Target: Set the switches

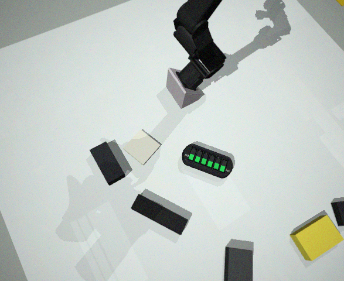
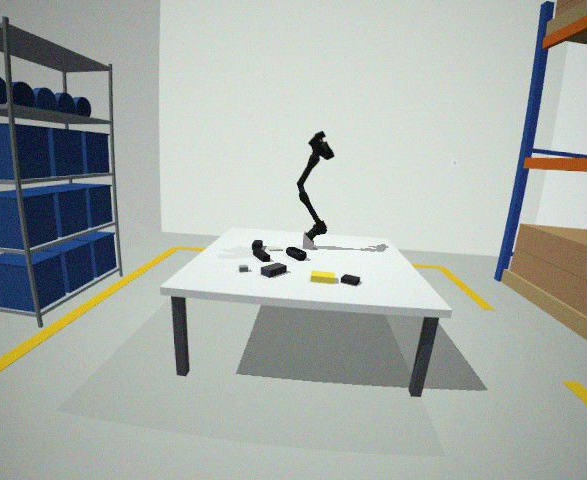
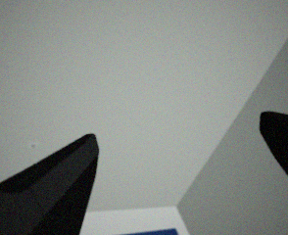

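The dark controller unit (image 1: 207,160) (image 2: 296,253) with rounded ends sits on the bench top, switches facing up. In the top view all its switches look alike, with green at the lower end near the ON marks and dark at the upper end. Which ends are pressed down is not clear. Its underside label is hidden. My gripper (image 3: 176,131) is open, with nothing between its fingers. The arm (image 2: 306,198) is raised, holding the gripper high above the bench, away from the unit. The wrist view shows wall and ceiling, not the unit.
A cream square (image 1: 142,147) (image 2: 274,248) and dark blocks (image 1: 109,163) (image 1: 159,214) lie left of and below the unit in the top view. Another dark block (image 1: 239,263) and a yellow block (image 1: 317,237) (image 2: 322,276) lie farther off. A small grey block (image 2: 243,268) also shows.
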{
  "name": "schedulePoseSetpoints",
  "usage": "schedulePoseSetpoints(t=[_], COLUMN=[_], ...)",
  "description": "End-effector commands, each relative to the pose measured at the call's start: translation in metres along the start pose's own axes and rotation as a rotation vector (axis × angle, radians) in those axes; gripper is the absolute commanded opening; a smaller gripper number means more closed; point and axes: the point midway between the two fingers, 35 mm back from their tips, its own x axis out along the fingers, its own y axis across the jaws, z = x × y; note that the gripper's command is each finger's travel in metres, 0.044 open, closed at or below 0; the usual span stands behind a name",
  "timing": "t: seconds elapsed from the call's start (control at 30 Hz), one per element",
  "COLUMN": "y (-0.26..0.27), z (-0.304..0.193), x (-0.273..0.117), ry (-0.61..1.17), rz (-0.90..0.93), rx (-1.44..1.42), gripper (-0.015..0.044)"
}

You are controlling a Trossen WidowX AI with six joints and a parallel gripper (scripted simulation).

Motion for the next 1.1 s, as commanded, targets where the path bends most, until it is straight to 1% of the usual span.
schedulePoseSetpoints(t=[0.0, 0.1, 0.17, 0.33, 0.47, 0.6, 0.73, 0.83, 1.07], y=[0.000, 0.000, 0.004, 0.066, 0.118, 0.170, 0.221, 0.241, 0.327], z=[0.000, -0.001, -0.009, -0.050, -0.081, -0.110, -0.137, -0.148, -0.189], x=[0.000, 0.001, 0.006, 0.047, 0.065, 0.072, 0.070, 0.068, 0.042], ry=[0.000, 0.006, 0.052, 0.163, 0.249, 0.346, 0.455, 0.522, 0.785], rz=[0.000, 0.000, 0.000, 0.130, 0.220, 0.292, 0.352, 0.383, 0.463], rx=[0.000, -0.003, -0.026, 0.181, 0.365, 0.544, 0.716, 0.682, 0.900], gripper=[0.0374, 0.0295, 0.0242, 0.0111, 0.0006, 0.0000, 0.0000, 0.0000, 0.0000])
